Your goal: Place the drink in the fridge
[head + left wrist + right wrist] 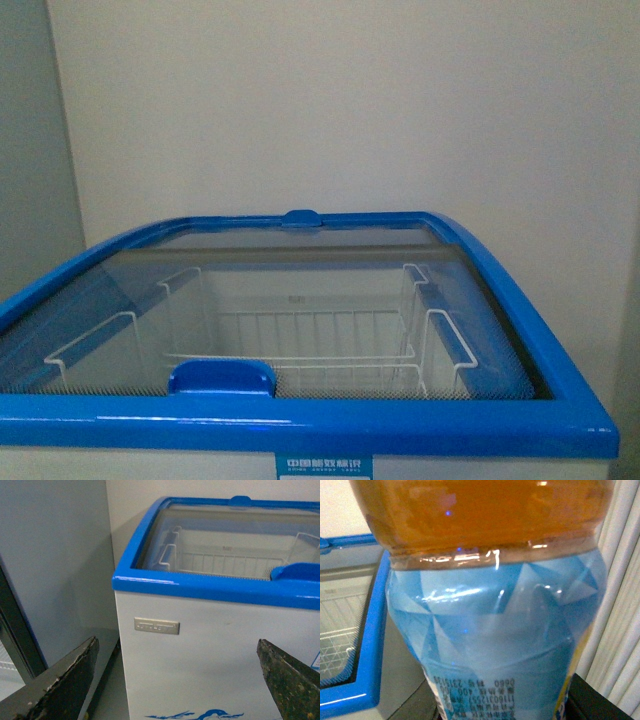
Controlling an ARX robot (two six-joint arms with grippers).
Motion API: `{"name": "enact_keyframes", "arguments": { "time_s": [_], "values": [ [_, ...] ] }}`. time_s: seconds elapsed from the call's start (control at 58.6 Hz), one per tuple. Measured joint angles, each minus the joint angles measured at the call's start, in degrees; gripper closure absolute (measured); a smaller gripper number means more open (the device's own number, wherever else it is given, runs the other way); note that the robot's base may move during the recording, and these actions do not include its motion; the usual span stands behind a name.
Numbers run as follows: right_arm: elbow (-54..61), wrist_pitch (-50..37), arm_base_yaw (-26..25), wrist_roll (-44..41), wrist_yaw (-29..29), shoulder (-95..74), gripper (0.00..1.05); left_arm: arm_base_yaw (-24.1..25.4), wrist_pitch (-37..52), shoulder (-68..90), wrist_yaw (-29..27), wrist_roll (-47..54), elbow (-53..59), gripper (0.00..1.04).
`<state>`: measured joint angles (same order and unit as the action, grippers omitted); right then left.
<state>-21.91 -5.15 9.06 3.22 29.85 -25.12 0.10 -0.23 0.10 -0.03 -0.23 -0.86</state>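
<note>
Facing, across the lower half of the front view, a white chest freezer with a blue top rim [300, 422], with a clear glass sliding lid [300, 290] lying over white wire baskets [300, 345] and a blue handle [221, 377] at lower centre. Clasping in the right gripper [507, 712], hard against the wrist camera, a clear plastic bottle of amber-orange liquid with a blue label [495, 630]. Held outside the freezer, just beside a corner of that blue rim. Long axis roughly in line with the folds of a pale pleated curtain [620, 605] next to it, so about upright; amber part at one end, printed label at the other, cap out of view, so cannot tell which end points up. Holding the left gripper [176, 642] released, dark fingers [60, 680] spread wide with nothing between them, before the freezer's white front wall, near a tall plain grey cabinet [55, 555].
</note>
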Motion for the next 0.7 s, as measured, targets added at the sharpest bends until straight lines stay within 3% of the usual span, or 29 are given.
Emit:
{"name": "enact_keyframes", "arguments": {
  "time_s": [0.273, 0.341, 0.426, 0.529, 0.614, 0.699],
  "values": [
    [0.0, 0.0, 0.0, 0.0, 0.0, 0.0, 0.67, 0.0, 0.0, 0.0, 0.0, 0.0, 0.0, 0.08],
    [0.0, 0.0, 0.0, 0.0, 0.0, 0.0, 0.67, 2.5, -4.6, 6.5, 10.0, -7.1, -2.8, 0.08],
    [0.0, 0.0, 0.1, 0.0, -0.1, 0.0, 0.67, 4.3, 5.6, 23.2, 18.1, -9.5, -5.8, 0.08],
    [0.0, 0.0, 0.1, 0.0, 0.2, 0.0, 0.67, 4.5, 21.3, 41.8, 22.3, -3.6, -11.2, 0.08],
    [0.0, 0.0, 0.1, 0.0, 0.2, 0.0, 0.67, 3.4, 31.3, 56.5, 25.7, 5.2, -18.1, 0.08],
    [0.0, 0.0, 0.1, 0.0, 0.1, 0.0, 0.67, 1.4, 33.1, 67.7, 30.1, 16.0, -25.8, 0.08]
  ]
}}
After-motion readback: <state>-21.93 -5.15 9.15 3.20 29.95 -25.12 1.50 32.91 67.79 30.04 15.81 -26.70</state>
